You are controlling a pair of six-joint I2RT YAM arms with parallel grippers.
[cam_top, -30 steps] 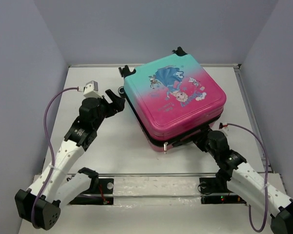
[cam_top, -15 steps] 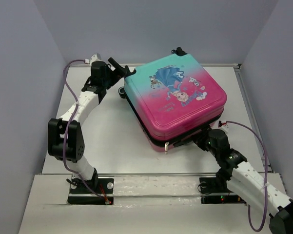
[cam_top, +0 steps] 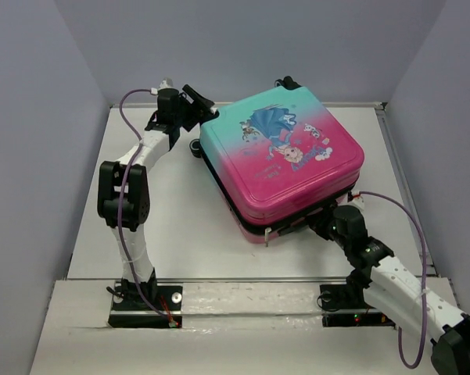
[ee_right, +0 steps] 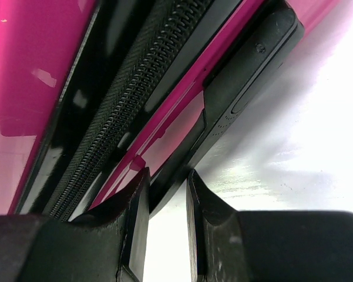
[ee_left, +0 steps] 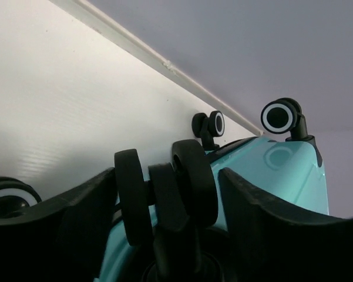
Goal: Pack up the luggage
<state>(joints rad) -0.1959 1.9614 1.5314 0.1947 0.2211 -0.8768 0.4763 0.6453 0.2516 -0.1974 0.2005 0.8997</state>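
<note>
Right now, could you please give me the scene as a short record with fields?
luggage: closed, lying flat on the table, teal end far
left gripper: open, fingers on either side of a corner wheel
right gripper: jaws narrow, at a black fitting on the near pink edge; grip unclear

Soft, even light falls from above, leaving faint shadows under the luggage (cam_top: 281, 156). At the right wrist the bench (ee_right: 293, 135) glares white, nearest parts blurred.
</note>
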